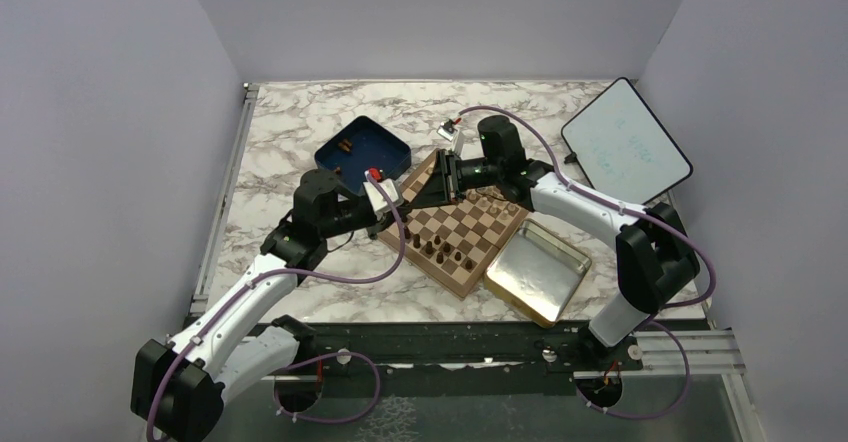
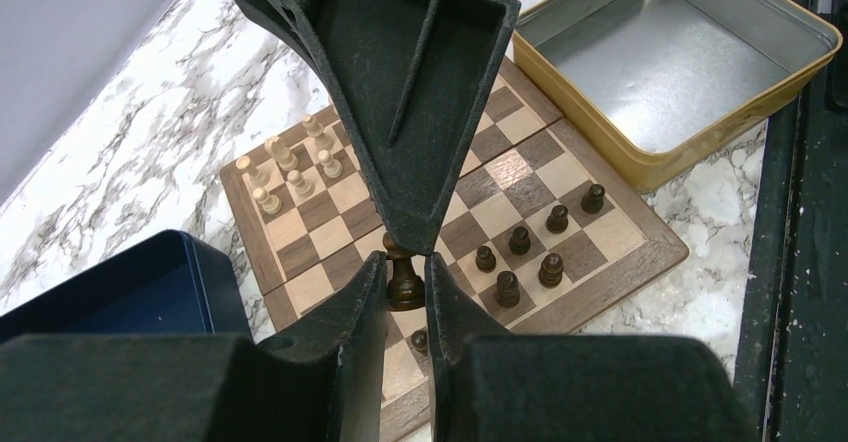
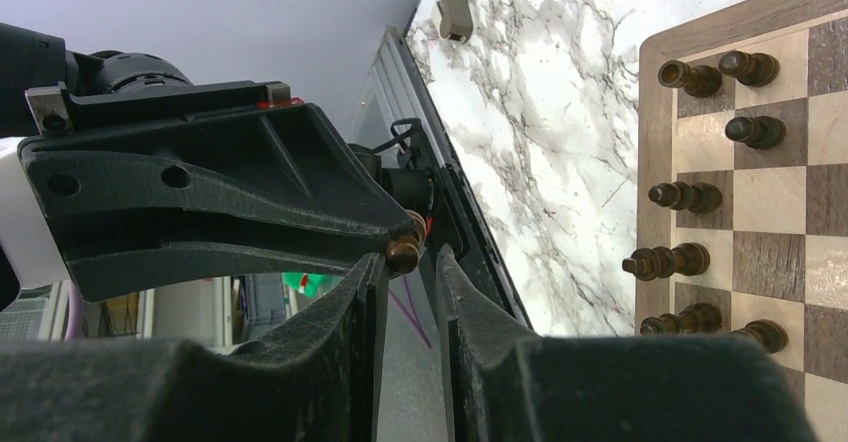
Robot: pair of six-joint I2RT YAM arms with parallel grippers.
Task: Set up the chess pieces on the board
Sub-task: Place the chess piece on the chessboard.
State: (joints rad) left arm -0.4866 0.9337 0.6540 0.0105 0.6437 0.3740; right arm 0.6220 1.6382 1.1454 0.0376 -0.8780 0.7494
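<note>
Collision is the worry: the left gripper (image 2: 406, 270) is clenched on a dark piece (image 2: 404, 282) held in the air by the edge of the board (image 2: 640, 252). The right gripper (image 3: 408, 262), jaws slightly parted and empty, noses in tip to tip, closing to take the piece over. A nudge could twist the piece loose and topple the dark pieces (image 2: 520, 240) standing below. The tray (image 2: 640, 167) sits just beside one corner, the box (image 2: 150, 282) by another, and the pale pieces (image 2: 295, 167) cluster opposite.
</note>
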